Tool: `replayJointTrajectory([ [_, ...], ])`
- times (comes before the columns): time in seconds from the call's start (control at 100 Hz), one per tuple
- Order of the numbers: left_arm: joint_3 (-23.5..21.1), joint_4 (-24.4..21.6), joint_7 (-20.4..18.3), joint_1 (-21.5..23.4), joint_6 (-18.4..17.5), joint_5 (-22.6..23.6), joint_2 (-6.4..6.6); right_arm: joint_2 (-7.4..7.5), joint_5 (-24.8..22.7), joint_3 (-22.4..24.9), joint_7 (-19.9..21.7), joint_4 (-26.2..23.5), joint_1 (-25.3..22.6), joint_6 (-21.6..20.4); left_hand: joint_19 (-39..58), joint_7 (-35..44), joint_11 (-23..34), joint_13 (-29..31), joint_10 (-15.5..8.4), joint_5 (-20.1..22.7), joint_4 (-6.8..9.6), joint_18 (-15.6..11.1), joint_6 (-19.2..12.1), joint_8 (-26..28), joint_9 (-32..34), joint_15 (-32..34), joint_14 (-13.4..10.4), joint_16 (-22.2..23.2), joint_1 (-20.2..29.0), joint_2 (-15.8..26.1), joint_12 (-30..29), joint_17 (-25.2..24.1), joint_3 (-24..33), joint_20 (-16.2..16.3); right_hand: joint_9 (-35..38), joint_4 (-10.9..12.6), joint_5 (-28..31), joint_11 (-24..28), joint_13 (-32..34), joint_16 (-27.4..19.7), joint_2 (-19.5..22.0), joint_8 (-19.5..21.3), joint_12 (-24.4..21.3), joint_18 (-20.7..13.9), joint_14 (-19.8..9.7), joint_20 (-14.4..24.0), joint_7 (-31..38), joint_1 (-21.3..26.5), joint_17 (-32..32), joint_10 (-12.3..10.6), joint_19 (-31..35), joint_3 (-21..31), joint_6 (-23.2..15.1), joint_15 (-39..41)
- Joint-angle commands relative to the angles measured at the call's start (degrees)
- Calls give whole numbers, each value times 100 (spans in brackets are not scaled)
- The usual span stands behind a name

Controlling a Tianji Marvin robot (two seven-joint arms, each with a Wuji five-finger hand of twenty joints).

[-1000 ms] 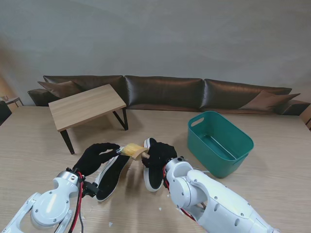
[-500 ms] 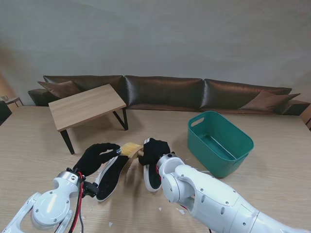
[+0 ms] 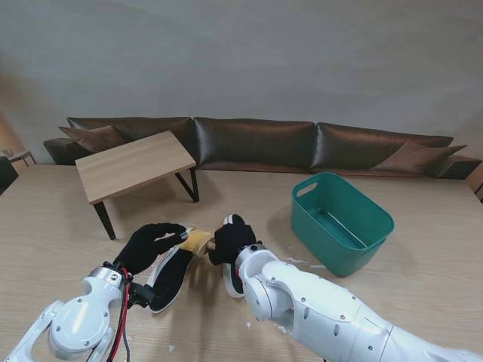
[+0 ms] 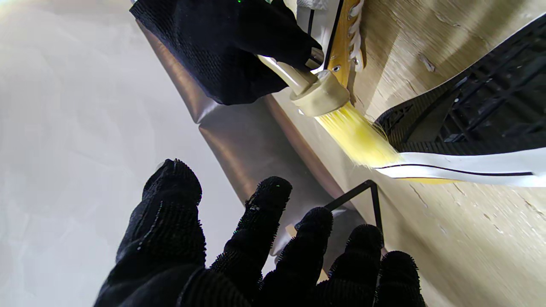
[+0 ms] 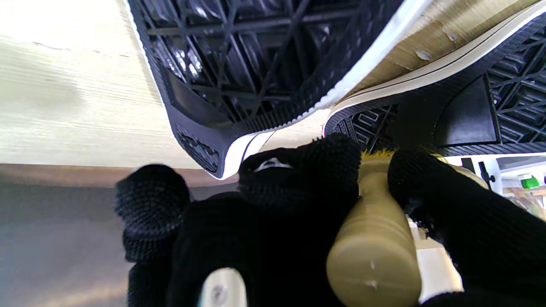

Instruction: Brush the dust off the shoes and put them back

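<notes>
Two black shoes with white rims lie side by side on the wooden floor-like tabletop. The left shoe point(image 3: 173, 275) has my left hand point(image 3: 147, 245) over its far end. In the left wrist view that hand's fingers point(image 4: 264, 209) are spread with nothing between them. My right hand point(image 3: 232, 237) is shut on a brush point(image 3: 199, 240) with a wooden handle point(image 5: 373, 251). Its yellow bristles point(image 4: 356, 136) touch the white edge of the left shoe's sole point(image 4: 482, 128). The right shoe point(image 3: 231, 273) is half hidden by my right arm.
A green plastic basket point(image 3: 343, 222) stands at the right. At the far left is a low wooden table point(image 3: 134, 164), with a dark leather sofa point(image 3: 256, 143) along the back. Small white flecks point(image 3: 249, 325) lie on the surface near me.
My right hand has carried the brush leftwards and a little nearer, from between the shoes onto the left shoe's edge. The left hand and both shoes have stayed put.
</notes>
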Motion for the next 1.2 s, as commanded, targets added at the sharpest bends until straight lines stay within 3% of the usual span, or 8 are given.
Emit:
replayJointTrajectory([
  [0.0, -9, -54, -124, 33, 38, 3, -23, -27, -13, -35, 97, 10, -42, -54, -145, -22, -10, -317, 26, 39, 178, -133, 3, 8, 58, -31, 47, 47, 148, 245, 45, -123, -107, 10, 416, 35, 605, 48, -77, -49, 573, 43, -29, -87, -819, -71, 141, 209, 1872, 217, 212, 397, 230, 97],
  [0.66, 54, -56, -110, 3, 200, -3, -32, 171, -181, 217, 6, -537, -649, -440, -142, -14, -3, -310, 29, 57, 178, -123, 4, 10, 80, -27, 48, 49, 152, 246, 48, -118, -107, 13, 416, 45, 599, 18, -73, -58, 603, 68, -26, -136, -878, -84, 95, 210, 1872, 178, 204, 353, 191, 81],
  [1.19, 57, -25, -55, -7, 113, -27, -44, 416, -435, 408, 70, -968, -1219, -919, -144, -25, -8, -315, 38, 36, 179, -128, 22, 6, 69, -29, 52, 50, 155, 249, 46, -123, -107, 14, 415, 49, 597, 1, -72, -59, 622, 82, -26, -159, -897, -89, 84, 205, 1872, 171, 201, 332, 172, 81],
])
